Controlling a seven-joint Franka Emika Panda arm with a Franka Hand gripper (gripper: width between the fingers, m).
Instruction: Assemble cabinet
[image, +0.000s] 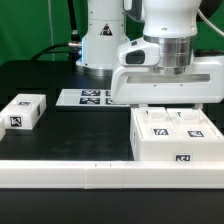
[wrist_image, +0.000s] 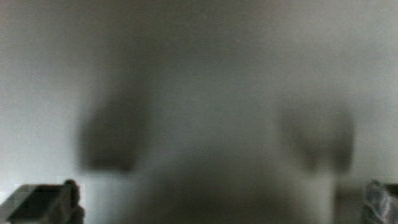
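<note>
The cabinet (image: 170, 135) is a large white box with black-and-white tags on its top and front, at the exterior view's right. My gripper (image: 163, 100) is down behind its back edge, and its fingertips are hidden behind the cabinet there. In the wrist view a blurred white surface (wrist_image: 205, 90) fills the picture, very close. My gripper (wrist_image: 214, 200) shows only as two dark fingers (wrist_image: 45, 200) at opposite edges, wide apart with nothing between them. A small white tagged block (image: 22, 110) lies at the exterior view's left.
The marker board (image: 85, 97) lies flat behind the cabinet, near the arm's base (image: 100, 45). A long white rail (image: 100, 176) runs along the front edge of the black table.
</note>
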